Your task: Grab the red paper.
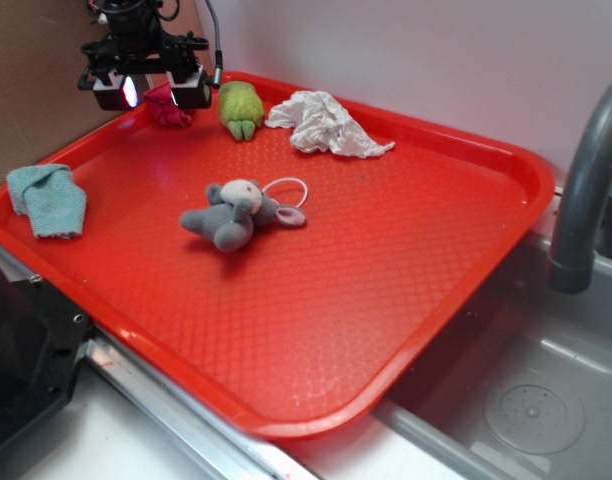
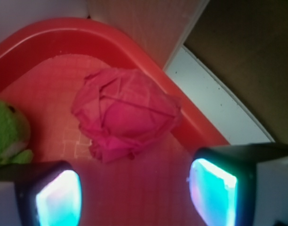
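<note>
The red paper point(image 1: 169, 108) is a small dark-red crumpled wad lying in the far left corner of the red tray point(image 1: 386, 300). In the wrist view the red paper point(image 2: 125, 113) fills the middle, close to the tray's curved rim. My gripper point(image 1: 162, 92) hovers just in front of and above the wad, open, with nothing between its fingers. The wrist view shows my gripper point(image 2: 134, 195) with its two glowing pads point(image 2: 59, 197) spread wide, the wad lying just beyond them.
A green plush toy point(image 1: 240, 108) sits right of the wad, its edge also showing as the green plush point(image 2: 10, 134). A white tissue point(image 1: 324, 123), a grey plush mouse point(image 1: 236, 213) and a blue cloth point(image 1: 50, 199) lie on the tray. A sink and faucet point(image 1: 584, 190) stand at right.
</note>
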Available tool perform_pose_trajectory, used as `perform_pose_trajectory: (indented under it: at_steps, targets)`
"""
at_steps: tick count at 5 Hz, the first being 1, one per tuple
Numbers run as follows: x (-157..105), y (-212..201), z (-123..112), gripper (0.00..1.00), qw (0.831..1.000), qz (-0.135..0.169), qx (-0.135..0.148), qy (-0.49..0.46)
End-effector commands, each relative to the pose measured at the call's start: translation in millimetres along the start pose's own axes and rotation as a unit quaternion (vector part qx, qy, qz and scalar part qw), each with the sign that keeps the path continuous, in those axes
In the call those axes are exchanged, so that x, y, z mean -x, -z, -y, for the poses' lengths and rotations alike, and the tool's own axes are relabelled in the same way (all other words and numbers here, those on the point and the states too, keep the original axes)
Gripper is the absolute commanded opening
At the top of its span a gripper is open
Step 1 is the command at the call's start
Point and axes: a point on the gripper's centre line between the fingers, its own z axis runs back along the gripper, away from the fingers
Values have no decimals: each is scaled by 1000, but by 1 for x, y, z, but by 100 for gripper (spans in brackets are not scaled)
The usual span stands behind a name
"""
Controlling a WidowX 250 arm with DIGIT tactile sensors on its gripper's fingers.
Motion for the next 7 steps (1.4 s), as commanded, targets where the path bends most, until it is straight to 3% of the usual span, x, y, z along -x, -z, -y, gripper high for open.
perform_pose_trajectory:
  at_steps: [1, 4, 5, 6, 7]
  targets:
    - [-22, -15, -10, 100, 998, 53, 9, 21]
    - [-25, 12, -4, 100, 997, 74, 22, 28]
    - [-26, 23, -1, 100, 997, 67, 27, 37]
    - [-22, 31, 0, 47, 997, 60, 10, 46]
    - [-19, 34, 0, 0, 997, 61, 14, 45]
